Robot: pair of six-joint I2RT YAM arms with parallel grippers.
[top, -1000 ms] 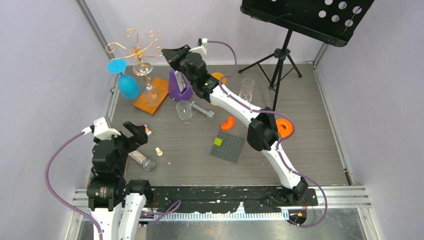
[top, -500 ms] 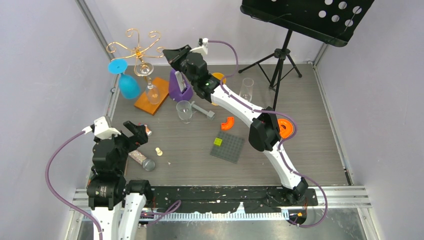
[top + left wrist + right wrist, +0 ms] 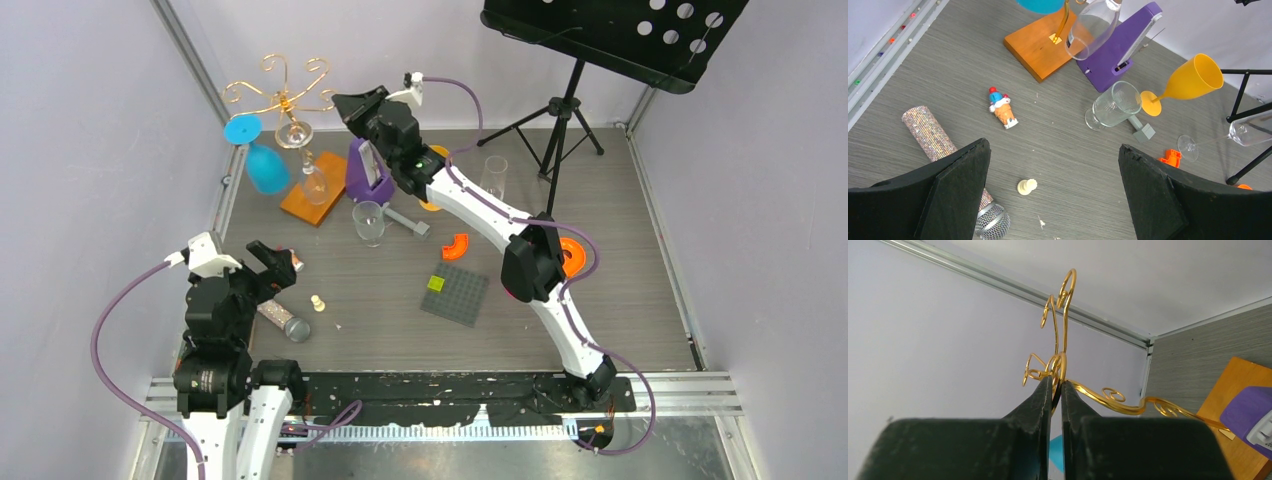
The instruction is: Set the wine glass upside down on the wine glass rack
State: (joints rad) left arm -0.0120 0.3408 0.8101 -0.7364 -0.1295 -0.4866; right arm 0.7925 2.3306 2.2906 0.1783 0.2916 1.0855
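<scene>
Right tool (image 3: pixel 1056 386) pinches wine glass rack (image 3: pixel 300 205) bearing two glasses (image 3: pixel 266 170).

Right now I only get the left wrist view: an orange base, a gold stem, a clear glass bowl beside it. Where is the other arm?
Observer: The right gripper is up at the top of the wine glass rack, shut on its gold wire.
Operator: Is that clear bowl hanging?
Observer: Yes. The clear wine glass hangs upside down from the rack, next to a blue wine glass hung the same way.
Operator: And the black legs on my right?
Observer: They carry a black music stand with round holes.
</scene>
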